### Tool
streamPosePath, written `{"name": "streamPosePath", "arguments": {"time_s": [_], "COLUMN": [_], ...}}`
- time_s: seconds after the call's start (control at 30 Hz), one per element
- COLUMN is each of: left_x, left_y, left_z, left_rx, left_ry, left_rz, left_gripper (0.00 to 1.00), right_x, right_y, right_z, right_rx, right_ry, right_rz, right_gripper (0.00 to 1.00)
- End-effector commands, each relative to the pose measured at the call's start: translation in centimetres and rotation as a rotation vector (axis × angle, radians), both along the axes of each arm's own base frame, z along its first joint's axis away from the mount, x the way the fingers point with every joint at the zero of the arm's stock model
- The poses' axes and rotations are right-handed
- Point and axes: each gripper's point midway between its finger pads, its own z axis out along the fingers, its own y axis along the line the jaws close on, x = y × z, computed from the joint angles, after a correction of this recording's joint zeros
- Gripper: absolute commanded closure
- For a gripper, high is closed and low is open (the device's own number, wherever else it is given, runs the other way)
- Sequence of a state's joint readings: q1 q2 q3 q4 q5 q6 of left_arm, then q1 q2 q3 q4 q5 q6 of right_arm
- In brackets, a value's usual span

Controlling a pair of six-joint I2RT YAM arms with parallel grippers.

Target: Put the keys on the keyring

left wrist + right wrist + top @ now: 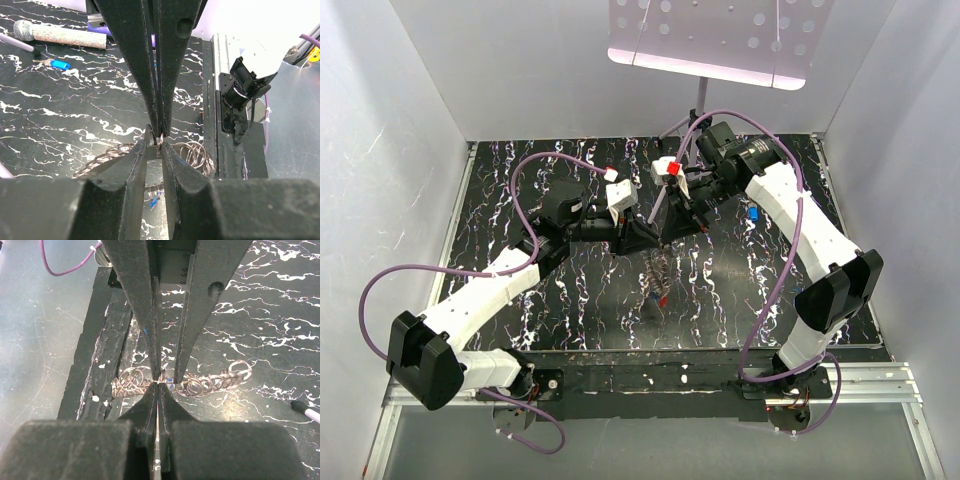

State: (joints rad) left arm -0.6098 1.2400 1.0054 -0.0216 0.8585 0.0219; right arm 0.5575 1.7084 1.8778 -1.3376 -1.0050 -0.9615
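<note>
The keyring [657,272] is a grey-brown chain of coiled loops with a small red piece at its low end. It hangs over the middle of the table from where both grippers meet. My right gripper [159,383] is shut on one thin loop of it, and coils [215,383] spread out to either side. My left gripper [159,142] faces it tip to tip. Its fingers [142,165] stand a narrow gap apart, flanking that same loop and the right fingertips. A small blue piece [153,202] shows below in the gap. One blue-headed key [753,213] lies on the table at the right.
The table top [570,300] is black marble-patterned, with white walls around it. A stand pole [698,100] with a perforated plate rises at the back. A grey rough cylinder [60,34] lies near the blue key [60,64]. A black-tipped leg of the stand rests on the table.
</note>
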Motion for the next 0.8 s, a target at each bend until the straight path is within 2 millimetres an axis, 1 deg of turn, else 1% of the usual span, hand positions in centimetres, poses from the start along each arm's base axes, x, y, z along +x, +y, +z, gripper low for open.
{"name": "streamPosePath", "arguments": {"time_s": [0.0, 0.07, 0.2, 0.27, 0.3, 0.37, 0.47, 0.5, 0.53, 0.63, 0.77], "left_x": [0.2, 0.2, 0.4, 0.4, 0.6, 0.3, -0.6, -0.5, -0.5, -1.0, -1.2], "left_y": [0.2, 0.1, 0.0, 0.0, -0.1, -0.1, 0.0, 0.0, 0.1, 0.5, 1.0], "left_z": [1.3, 1.1, 0.9, 0.9, 0.8, 1.0, 1.3, 1.9, 2.2, 3.0, 4.1], "left_rx": [-0.018, -0.014, -0.01, -0.008, -0.006, -0.013, -0.032, -0.06, -0.081, -0.151, -0.256], "left_ry": [-0.024, -0.014, -0.003, 0.002, 0.002, 0.0, 0.042, 0.03, 0.035, 0.055, 0.087], "left_rz": [0.018, 0.013, 0.02, 0.016, 0.02, 0.001, -0.013, -0.001, 0.013, 0.048, 0.106], "left_gripper": [0.82, 0.83, 0.87, 0.97, 1.0, 1.0, 1.0, 1.0, 1.0, 1.0, 1.0], "right_x": [-4.4, -4.3, -4.3, -4.3, -4.3, -4.3, -4.2, -4.0, -4.0, -3.7, -3.3], "right_y": [-1.8, -1.8, -1.7, -1.8, -1.8, -1.7, -1.6, -1.5, -1.5, -1.6, -2.0], "right_z": [1.4, 1.4, 1.4, 1.3, 1.3, 1.3, 1.4, 1.7, 1.8, 2.9, 4.6], "right_rx": [-0.052, -0.051, -0.049, -0.051, -0.051, -0.049, -0.047, -0.042, -0.041, -0.005, 0.059], "right_ry": [0.192, 0.191, 0.191, 0.195, 0.195, 0.198, 0.206, 0.207, 0.215, 0.232, 0.253], "right_rz": [0.023, 0.023, 0.022, 0.022, 0.021, 0.022, 0.01, -0.001, -0.014, -0.047, -0.085], "right_gripper": [0.99, 0.99, 0.99, 0.99, 0.99, 0.99, 0.99, 0.98, 0.92, 0.81, 0.71]}}
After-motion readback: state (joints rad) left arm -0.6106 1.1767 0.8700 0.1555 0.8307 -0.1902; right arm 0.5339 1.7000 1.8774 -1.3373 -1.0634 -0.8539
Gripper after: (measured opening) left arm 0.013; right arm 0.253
